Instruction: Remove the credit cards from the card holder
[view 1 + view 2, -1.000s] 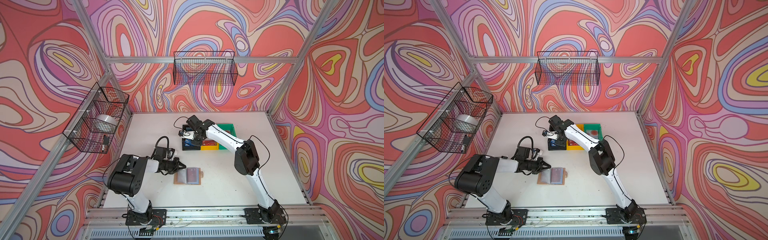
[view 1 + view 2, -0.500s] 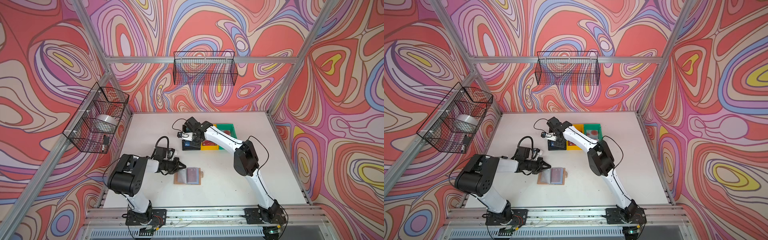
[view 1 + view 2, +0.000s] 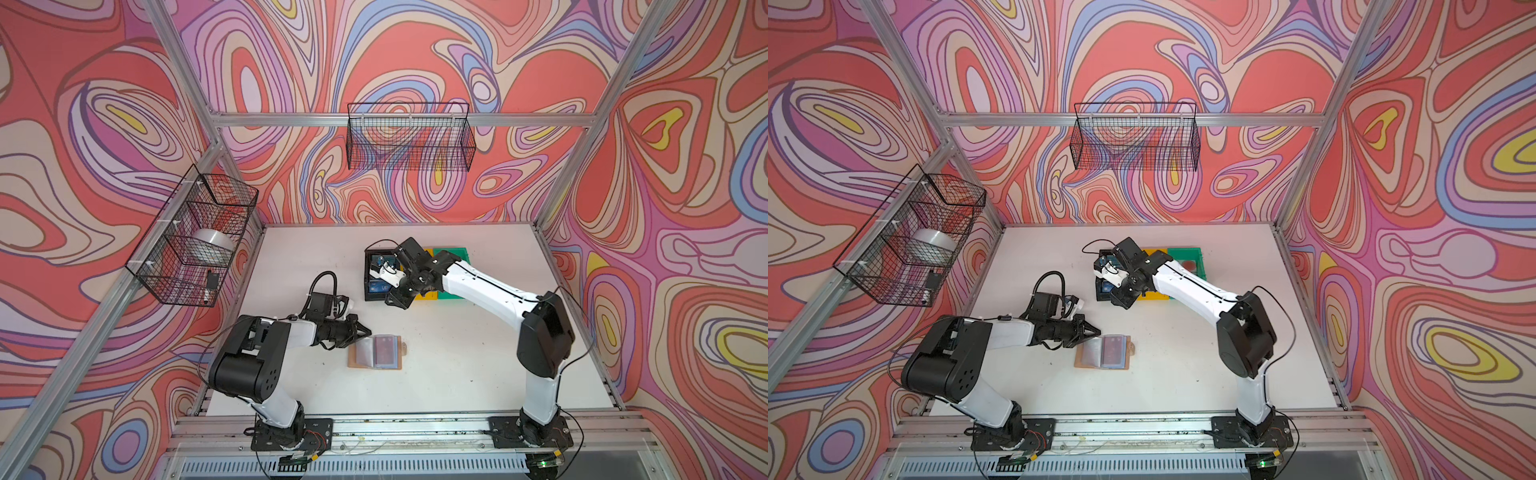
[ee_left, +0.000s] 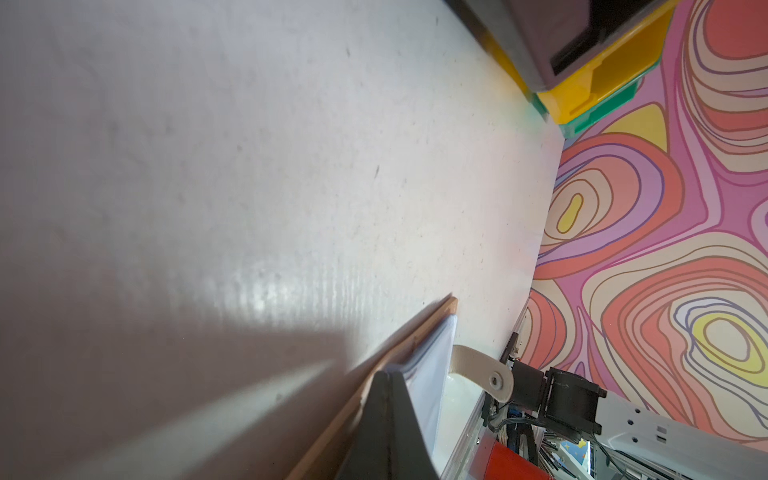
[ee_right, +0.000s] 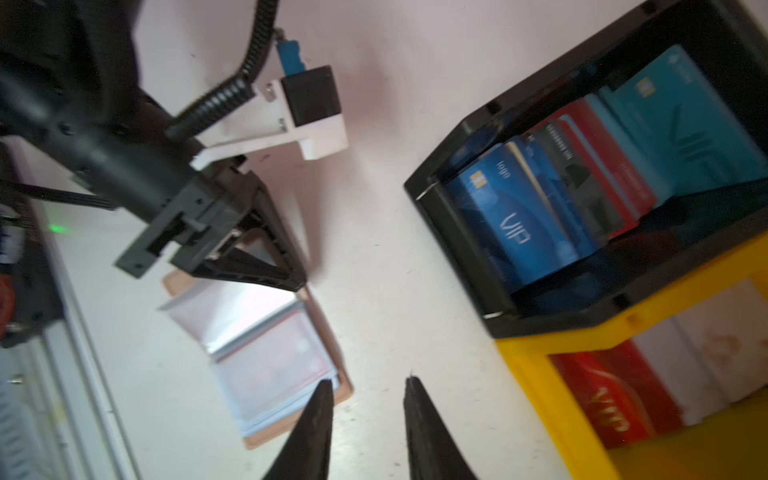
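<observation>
The left gripper [image 3: 368, 332] has its fingers pressed together. The tip sits at the far left corner of the holder [image 3: 361, 354], touching its edge, and whether a page is pinched I cannot tell. The arm reaches in low from the left, almost level with the table [image 3: 457, 365].

The holder lies open and flat near the middle of the table. Its long axis runs left to right in both top views and its spine runs front to back. The tab [image 3: 403, 348] sticks out from the right edge, away from the left gripper. The left page shows grey. The right page has a pinkish card [image 3: 384, 350] under its clear sleeve, long side parallel to the spine.

The right gripper [image 5: 369, 384] is well apart from the holder, toward the back. Its fingers are spread with nothing between them, and in the wrist view they point toward the holder's near corner. It hangs over the front edge of the black bin [image 5: 552, 307] – inside, cards stand on edge and lean, with a blue VIP card [image 5: 515, 224] in front and red and teal ones behind. Touching that bin is a yellow bin [image 5: 540, 374] holding a red VIP card [image 5: 606, 403] and white ones, and beyond it stands a green bin [image 3: 1183, 251]
</observation>
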You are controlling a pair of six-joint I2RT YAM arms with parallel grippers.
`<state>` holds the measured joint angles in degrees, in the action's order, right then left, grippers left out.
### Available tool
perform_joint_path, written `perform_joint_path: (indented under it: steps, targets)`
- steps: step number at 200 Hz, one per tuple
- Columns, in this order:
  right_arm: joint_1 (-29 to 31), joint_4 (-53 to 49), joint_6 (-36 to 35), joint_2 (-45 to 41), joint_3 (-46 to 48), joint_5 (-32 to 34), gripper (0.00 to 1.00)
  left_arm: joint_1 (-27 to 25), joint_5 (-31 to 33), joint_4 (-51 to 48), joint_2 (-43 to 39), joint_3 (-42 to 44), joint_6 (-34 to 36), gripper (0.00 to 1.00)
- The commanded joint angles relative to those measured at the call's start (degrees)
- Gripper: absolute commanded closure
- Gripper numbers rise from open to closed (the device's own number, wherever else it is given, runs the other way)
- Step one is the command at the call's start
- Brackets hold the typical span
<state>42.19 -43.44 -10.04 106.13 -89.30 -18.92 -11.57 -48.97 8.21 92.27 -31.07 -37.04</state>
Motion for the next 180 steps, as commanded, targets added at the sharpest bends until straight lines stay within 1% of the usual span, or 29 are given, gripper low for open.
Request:
perform_joint_path:
  steps: [1,25,53,75,80,112,180]
  targets:
    - [0.61,11.02,13.51,-2.78,11.33,-10.18,0.67,0.15,0.63,-3.75,-1.68,-0.90,0.99,1.00]
    - [0.87,18.53,19.40,-4.26,20.56,-13.24,0.68,0.07,0.48,-4.59,-3.27,-0.90,0.51,1.00]
    - [0.85,21.76,21.60,-3.23,24.43,-14.46,0.68,-0.73,2.15,-6.79,-6.16,-0.04,0.41,1.00]
    - [0.90,21.65,21.38,-1.70,24.60,-14.88,0.67,-1.81,3.78,-7.31,-9.14,1.01,-0.73,1.00]
    - [0.87,21.67,21.31,-1.24,24.61,-15.05,0.67,-2.02,4.31,-7.24,-9.84,3.27,-1.11,1.00]
    - [0.82,22.26,21.40,0.61,24.52,-16.31,0.67,-3.32,6.42,-7.02,-13.69,6.50,-3.03,1.00]
    - [0.87,22.78,22.32,1.07,26.19,-16.78,0.67,-4.16,8.09,-6.97,-16.98,10.60,-4.48,1.00]
